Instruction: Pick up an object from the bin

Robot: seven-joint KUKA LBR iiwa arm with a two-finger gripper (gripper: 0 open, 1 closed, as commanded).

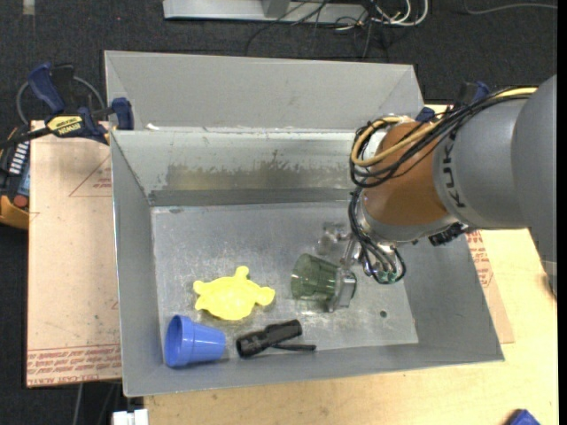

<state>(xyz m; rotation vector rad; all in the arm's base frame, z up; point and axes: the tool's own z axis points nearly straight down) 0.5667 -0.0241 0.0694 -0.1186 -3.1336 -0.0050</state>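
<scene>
The grey metal bin (266, 158) has sloped walls and a scuffed, scratched floor. It stands before a dark floor (89, 16), where cables (390, 3) run along the far side. The grey arm (496, 166) comes in over the bin's right wall. The letters "KU" can be read on its casing, and the rest of the word is hidden. An orange cover (399, 193) with looped cables sits at its wrist.

The pincer (341, 268) is down near the middle of the bin floor, toward the right wall. It is right against a translucent green cup (310, 280) lying tilted there. I cannot tell whether the pincer is apart or clamped on the cup.

A flat yellow piece (232, 295) with rounded lobes lies left of the green cup, apart from it. A blue cup (190, 342) lies on its side in the near left corner. Just right of the blue cup, along the near wall, lies a small black tool-like thing (270, 336).
</scene>
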